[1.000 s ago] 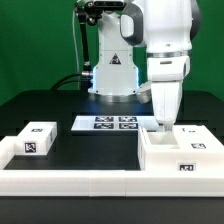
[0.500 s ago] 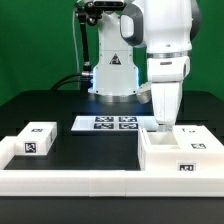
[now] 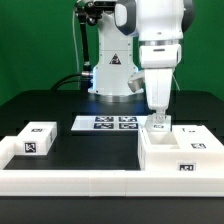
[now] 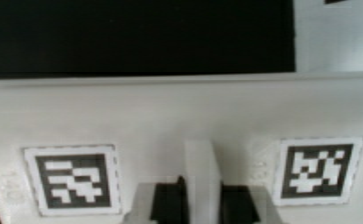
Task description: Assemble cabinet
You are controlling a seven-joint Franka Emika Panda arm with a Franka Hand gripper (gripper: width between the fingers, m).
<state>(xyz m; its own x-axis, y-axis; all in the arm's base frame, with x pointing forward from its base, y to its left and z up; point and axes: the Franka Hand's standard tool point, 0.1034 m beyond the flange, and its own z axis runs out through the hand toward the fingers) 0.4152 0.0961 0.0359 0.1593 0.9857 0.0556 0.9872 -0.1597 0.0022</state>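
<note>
Black tabletop [image 3: 60, 105], green backdrop: the white Panda arm [image 3: 160, 40] stands over the cabinet [image 3: 185, 160], which lies at the exterior view's right, open side up. Its long axis apparently runs across the view, front against the low rail [image 3: 80, 182], likely a stop against sliding. The marker board [image 3: 110, 123] lies mid-view, and a loose tagged block [image 3: 33, 140] toward the exterior view's left. The end effector [image 3: 157, 118] hangs at the cabinet's rear wall, fingers [image 4: 165, 205] straddling a thin white rib; they pinch it.

Arm [image 3: 160, 25]: glossy white rounded shells, dark grey band at one joint. Base [image 3: 112, 72] white, bluish light low down; black cables [image 3: 80, 45] at left. Gripper [image 3: 159, 119] white, fingers [image 4: 165, 203] dark.
</note>
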